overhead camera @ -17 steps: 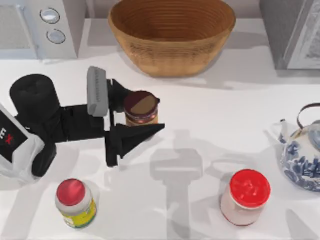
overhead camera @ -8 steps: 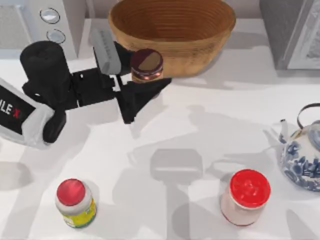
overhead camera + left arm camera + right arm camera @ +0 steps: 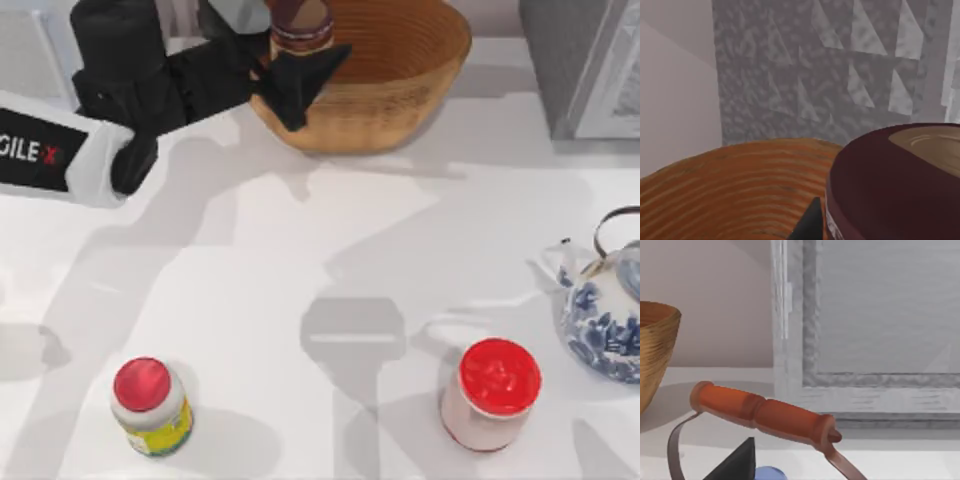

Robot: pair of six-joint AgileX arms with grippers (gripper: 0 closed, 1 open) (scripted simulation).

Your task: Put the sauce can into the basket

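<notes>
Your left gripper (image 3: 290, 45) sits at the back of the table, just left of centre, over the left rim of the basket (image 3: 400, 60). Its fingers (image 3: 300, 75) are closed on the sauce can (image 3: 300, 22), one dark finger on each side of it, so the can is held up off the table and hangs above the basket's left inner edge. From above you see the can's dark brown two-tone top at the upper edge of the view, with the black arm reaching in from the left.

In the left wrist view the sauce can (image 3: 895, 185) looms close, its brown lid upright, with the ribbed inside of the basket (image 3: 730, 195) just below and behind it.

On the near side of the table stand a red-lidded jar with a yellow-green label (image 3: 150, 405) at the left and a larger red-lidded pinkish jar (image 3: 492, 392) toward the right, well apart. A blue-and-white teapot (image 3: 605, 310) rests at the right edge.

In the right wrist view you see the teapot's orange handle (image 3: 765, 412) and a dark fingertip (image 3: 737, 462) of the right gripper below it; whether those fingers are open or closed cannot be told.
</notes>
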